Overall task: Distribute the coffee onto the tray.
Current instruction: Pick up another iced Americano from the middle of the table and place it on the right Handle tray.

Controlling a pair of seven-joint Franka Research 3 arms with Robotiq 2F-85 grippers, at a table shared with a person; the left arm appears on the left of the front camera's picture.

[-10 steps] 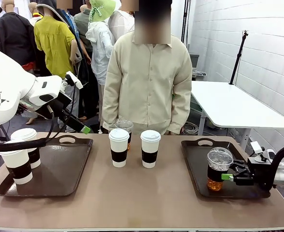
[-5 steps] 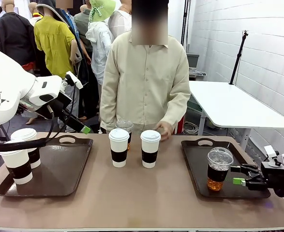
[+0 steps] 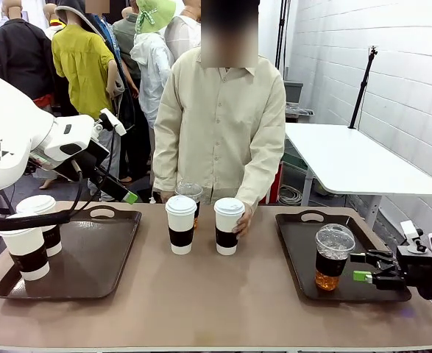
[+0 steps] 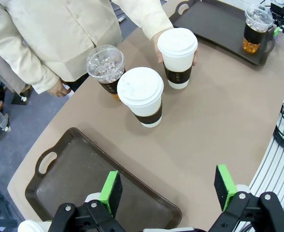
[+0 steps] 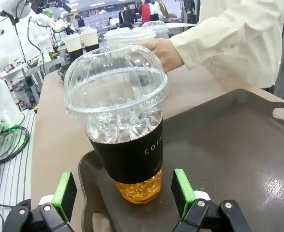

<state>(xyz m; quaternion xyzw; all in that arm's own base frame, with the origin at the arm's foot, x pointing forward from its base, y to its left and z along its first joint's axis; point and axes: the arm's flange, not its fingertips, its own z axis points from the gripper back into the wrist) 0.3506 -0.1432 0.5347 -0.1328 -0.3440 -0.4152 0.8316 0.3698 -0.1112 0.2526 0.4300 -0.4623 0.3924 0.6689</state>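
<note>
Nearest the robot's side, the right gripper (image 3: pixel 360 267) sits low over the right tray (image 3: pixel 304 257) with its green-padded fingers apart. They stand just short of the amber dome-lidded cup (image 3: pixel 333 257) without closing on it. That cup stands upright on the tray, black sleeve round its middle, ice under the clear lid. Over on the left tray (image 3: pixel 120 250), two white lidded cups with black sleeves stand at its outer end, the front cup (image 3: pixel 24 254) just beside the rear cup (image 3: pixel 43 220). The left gripper (image 3: pixel 121 159) hangs in the air above that tray, fingers spread wide, holding nothing. Farther across the brown worktop (image 3: pixel 201 301), between the trays, two more white lidded cups stand side by side, the left middle cup (image 3: pixel 180 224) and the right middle cup (image 3: pixel 228 226). The second dome-lidded cup (image 3: pixel 190 193) stands just behind the left one. At the far edge a person in a cream shirt leans in, and the person's hand (image 3: pixel 243 220) is wrapped round the side of the right middle cup.
</note>
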